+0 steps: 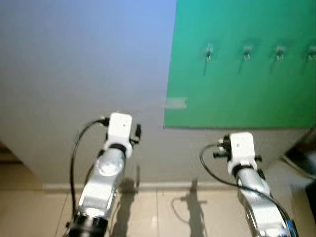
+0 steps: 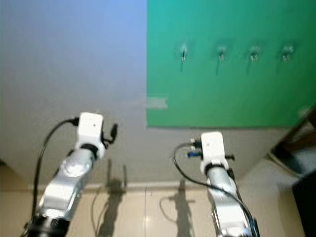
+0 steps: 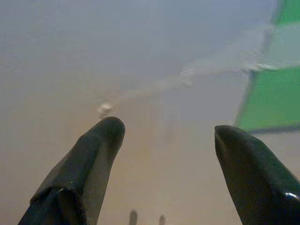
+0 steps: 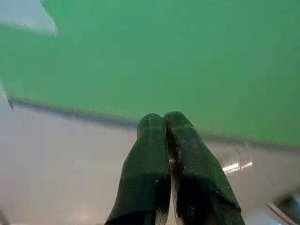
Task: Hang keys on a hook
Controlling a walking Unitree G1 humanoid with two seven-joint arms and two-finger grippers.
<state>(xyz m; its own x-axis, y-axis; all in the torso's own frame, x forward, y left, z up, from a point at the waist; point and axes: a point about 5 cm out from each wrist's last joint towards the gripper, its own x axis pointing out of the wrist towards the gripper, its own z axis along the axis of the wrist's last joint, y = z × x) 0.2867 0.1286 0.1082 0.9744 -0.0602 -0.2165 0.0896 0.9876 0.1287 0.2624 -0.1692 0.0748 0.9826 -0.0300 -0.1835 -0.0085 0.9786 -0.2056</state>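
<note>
**Arms raised below the hooks, no keys to be seen**

Nearest, both arms pointed at the wall below the green board (image 1: 237, 94). The left gripper (image 3: 166, 136) had its fingers spread wide with nothing between them, aimed at bare wall left of the board. The right gripper (image 4: 164, 123) had its fingers pressed together under the board's lower edge; I could make out no keys in it. Farther up, four hooks (image 1: 209, 52) ran in a row across the board, all bare, probably the target.
</note>
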